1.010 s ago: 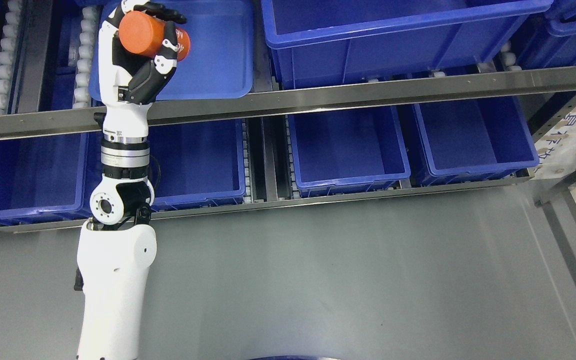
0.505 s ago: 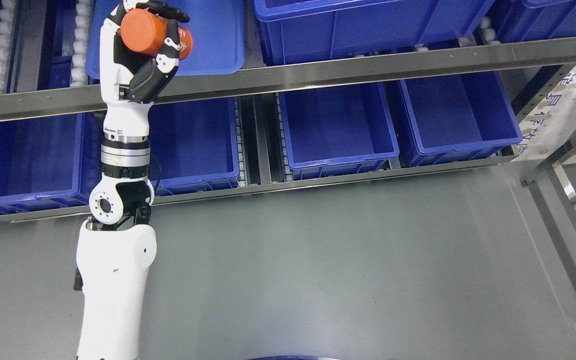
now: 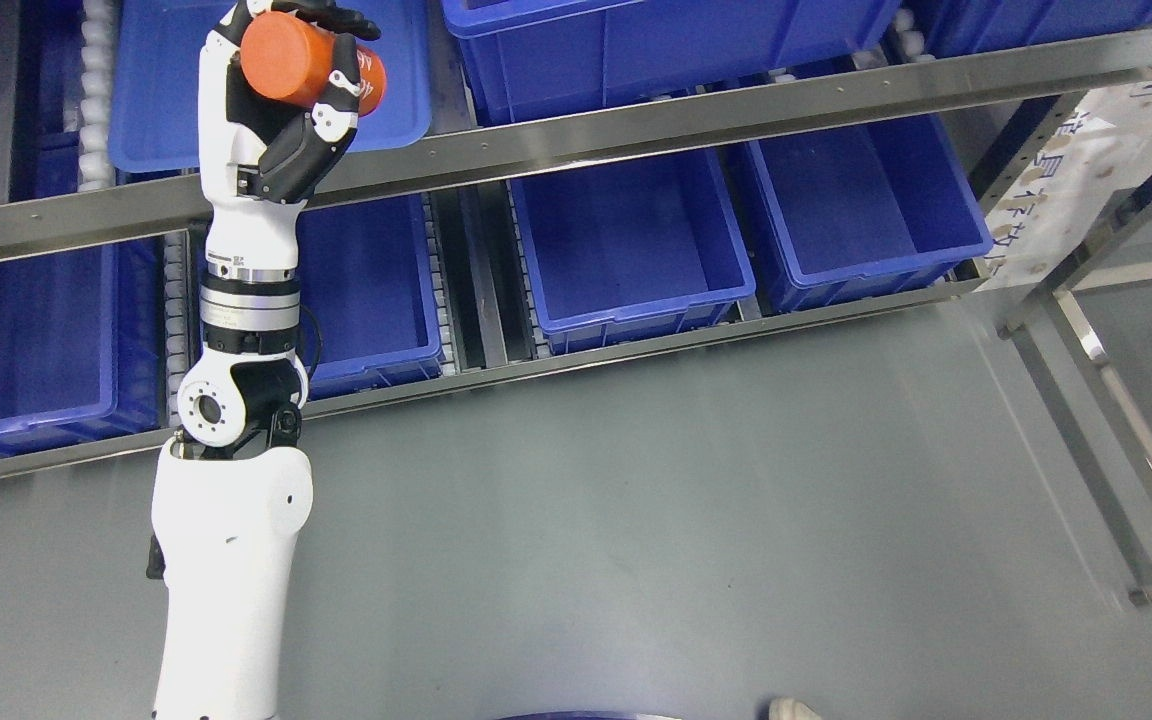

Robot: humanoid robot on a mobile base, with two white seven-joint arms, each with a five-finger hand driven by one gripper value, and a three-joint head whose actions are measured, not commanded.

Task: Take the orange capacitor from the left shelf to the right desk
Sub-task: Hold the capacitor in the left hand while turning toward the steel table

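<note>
The left hand (image 3: pixel 281 110) grips a smooth orange cylindrical capacitor (image 3: pixel 308 63) before glossy blue plastic bins (image 3: pixel 626 230).

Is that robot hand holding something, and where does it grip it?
Yes: the left hand holds the orange capacitor, fingers wrapped around its round side, near one end.

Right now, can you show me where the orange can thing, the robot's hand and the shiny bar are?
orange capacitor (image 3: pixel 288 58), head view, its round orange side.
left hand (image 3: pixel 271 140), head view, the palm.
metal shelf rail (image 3: pixel 696 115), head view, its front face.
</note>
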